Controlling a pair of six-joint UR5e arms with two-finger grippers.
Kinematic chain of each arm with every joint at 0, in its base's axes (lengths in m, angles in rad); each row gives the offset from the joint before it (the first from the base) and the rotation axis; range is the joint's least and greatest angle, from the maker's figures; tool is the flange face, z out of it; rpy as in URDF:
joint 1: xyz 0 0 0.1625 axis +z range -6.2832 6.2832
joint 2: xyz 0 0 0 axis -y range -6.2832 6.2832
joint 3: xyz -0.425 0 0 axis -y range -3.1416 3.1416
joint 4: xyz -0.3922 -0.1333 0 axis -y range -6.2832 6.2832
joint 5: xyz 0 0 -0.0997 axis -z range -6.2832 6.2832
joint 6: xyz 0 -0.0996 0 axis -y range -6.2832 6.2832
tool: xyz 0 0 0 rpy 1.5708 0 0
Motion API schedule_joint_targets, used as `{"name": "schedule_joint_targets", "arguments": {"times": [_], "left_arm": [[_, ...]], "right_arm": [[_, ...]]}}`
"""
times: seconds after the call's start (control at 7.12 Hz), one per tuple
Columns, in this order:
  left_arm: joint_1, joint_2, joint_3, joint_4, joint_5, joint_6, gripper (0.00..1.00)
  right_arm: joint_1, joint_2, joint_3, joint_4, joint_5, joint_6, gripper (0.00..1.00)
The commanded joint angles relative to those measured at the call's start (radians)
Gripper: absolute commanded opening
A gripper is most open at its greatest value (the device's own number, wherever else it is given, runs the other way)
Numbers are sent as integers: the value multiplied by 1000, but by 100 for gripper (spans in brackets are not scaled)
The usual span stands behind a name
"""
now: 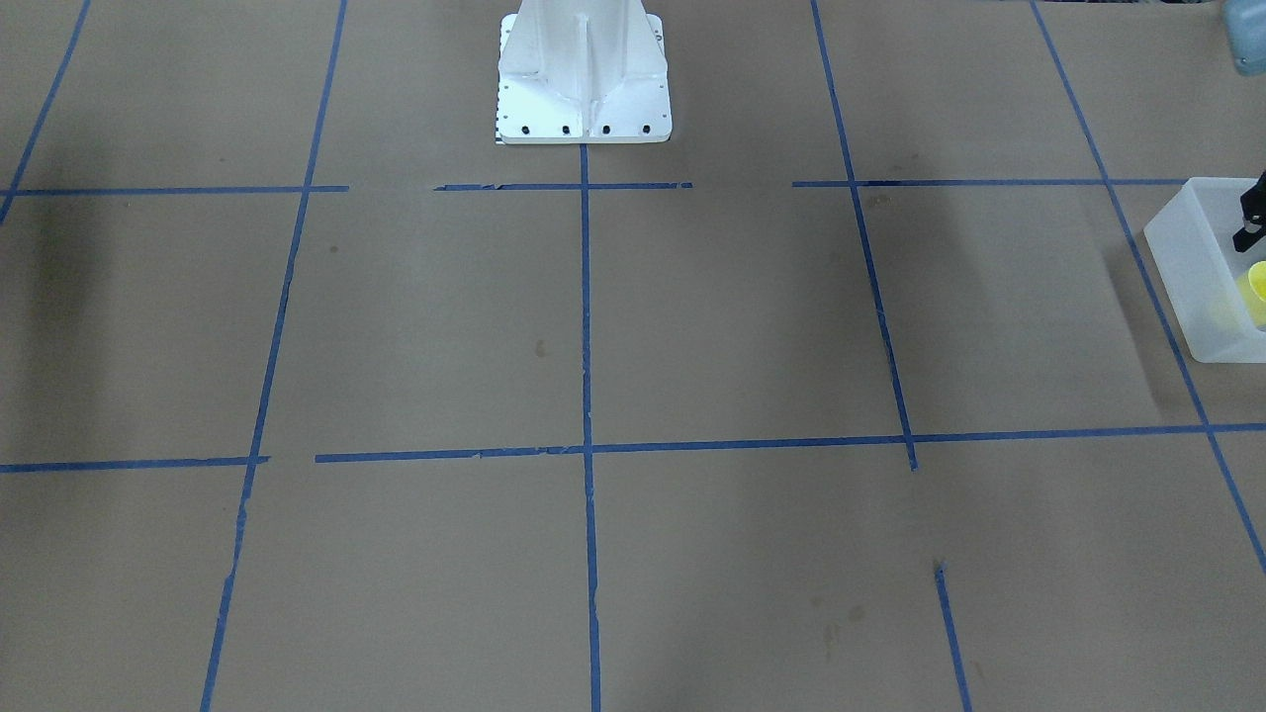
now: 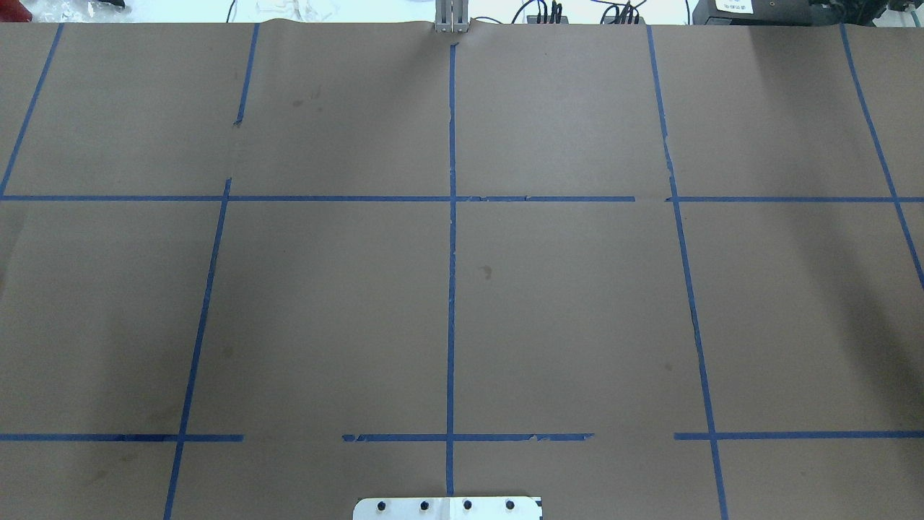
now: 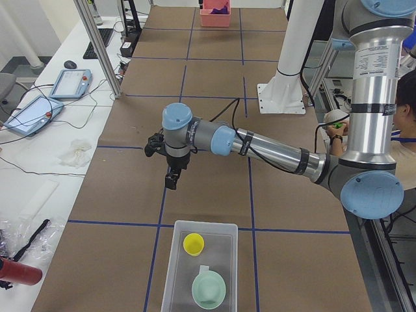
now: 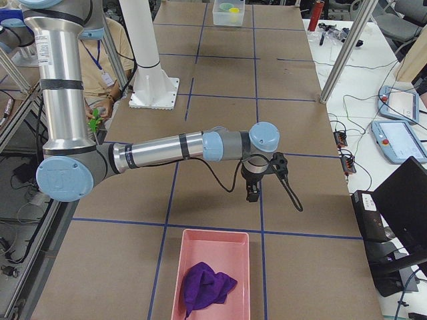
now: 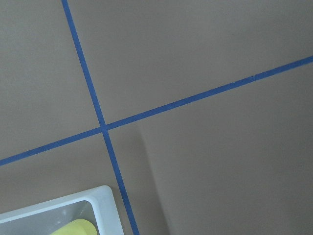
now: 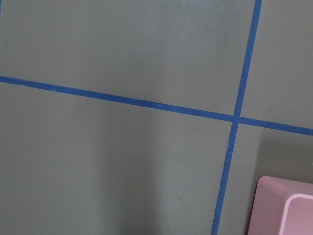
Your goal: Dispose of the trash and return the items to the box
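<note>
It is a robotics lab, with a robot arm [image 3: 273, 151], teach pendants [image 3: 70, 82] and a paper-covered table [image 2: 577, 325] marked by blue tape [image 2: 452, 289]

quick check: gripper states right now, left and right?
Left gripper: cannot tell if open or shut; nothing seen held.
Right gripper: cannot tell; it shows only in a side view.
</note>
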Motion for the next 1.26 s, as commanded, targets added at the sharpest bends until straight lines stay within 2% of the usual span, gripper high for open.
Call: {"name": "schedule_joint_targets", "arguments": {"times": [0.0, 0.42, 0.56, 1.12], "left_arm": [[-104, -28, 16, -7, -5, 0, 100], [-113, -66, 32, -8, -3, 2, 100], [-113, -91, 80, -8, -2, 2, 100], [-113, -126, 88, -37, 6, 0, 100]], "right_arm": [[7, 6, 0, 8, 2, 0, 100], [10, 4, 5, 8, 2, 11, 100], [16, 4, 3, 6, 2, 11, 100], [39, 7, 5, 8, 2, 8, 100]]}}
